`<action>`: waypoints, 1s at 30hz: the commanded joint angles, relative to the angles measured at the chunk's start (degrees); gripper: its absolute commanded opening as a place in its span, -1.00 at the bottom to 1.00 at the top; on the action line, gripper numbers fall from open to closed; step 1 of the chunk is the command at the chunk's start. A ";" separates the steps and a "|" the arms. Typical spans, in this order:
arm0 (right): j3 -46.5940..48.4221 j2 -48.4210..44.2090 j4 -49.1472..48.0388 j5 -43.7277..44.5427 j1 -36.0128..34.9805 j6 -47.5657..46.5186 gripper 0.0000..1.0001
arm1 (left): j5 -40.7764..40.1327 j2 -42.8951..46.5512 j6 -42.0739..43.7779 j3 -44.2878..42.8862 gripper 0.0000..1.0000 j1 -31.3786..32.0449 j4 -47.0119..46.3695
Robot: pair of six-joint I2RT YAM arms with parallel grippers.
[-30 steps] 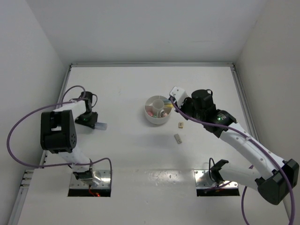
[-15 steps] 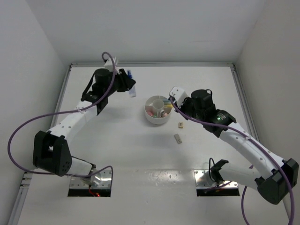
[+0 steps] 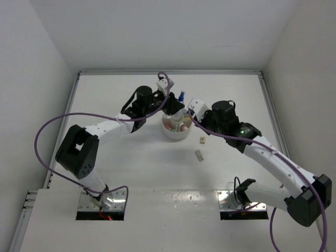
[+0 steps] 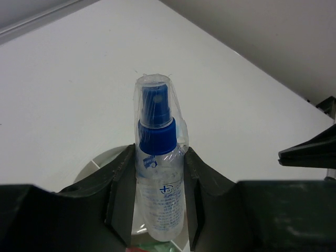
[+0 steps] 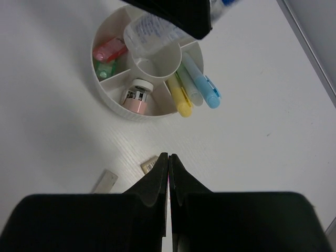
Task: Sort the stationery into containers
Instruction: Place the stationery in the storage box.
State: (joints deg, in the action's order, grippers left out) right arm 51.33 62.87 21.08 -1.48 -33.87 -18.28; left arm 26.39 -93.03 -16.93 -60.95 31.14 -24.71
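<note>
The round white organiser [image 3: 176,131] stands mid-table. In the right wrist view its wedges [image 5: 113,100] hold a yellow marker [image 5: 179,97], a pale green marker [image 5: 189,84], a light blue marker [image 5: 203,85], pink and green pieces, and a small pink white-capped bottle [image 5: 136,98]. My left gripper [image 4: 157,205] is shut on a clear spray bottle with a blue cap [image 4: 156,157]. It holds the bottle's base at the central well [image 5: 149,55]. My right gripper [image 5: 169,156] is shut and empty, well above the table beside a tan block [image 5: 149,166].
A grey block [image 3: 199,155] lies on the table near the tan block [image 3: 202,139], in front of the organiser. The left gripper's body overhangs the organiser's far side. The table's raised rails run along the back and sides.
My left arm has swung from the table's left side round the back to the organiser, carrying the spray bottle. My right arm has hardly moved.
</note>
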 commanded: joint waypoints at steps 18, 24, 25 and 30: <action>-0.53 1.02 -2.10 0.86 0.21 -1.49 -0.97 | -11.01 -8.57 1.90 -1.72 -1.00 3.93 -16.60; -0.53 1.02 -2.10 0.86 0.21 -1.49 -0.97 | -12.68 -9.09 2.43 -1.72 -0.94 4.46 -15.20; -0.53 1.02 -2.10 0.86 0.21 -1.49 -0.97 | -12.68 -9.09 3.04 -1.72 -0.89 4.46 -14.06; -0.53 1.02 -2.10 0.86 0.21 -1.49 -0.94 | -13.82 -9.09 3.57 -1.10 -0.84 4.46 -12.82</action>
State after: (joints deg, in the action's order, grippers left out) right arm 50.89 63.81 21.04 -0.64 -33.87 -19.55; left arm 13.41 -102.43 -14.70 -61.65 35.07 -35.16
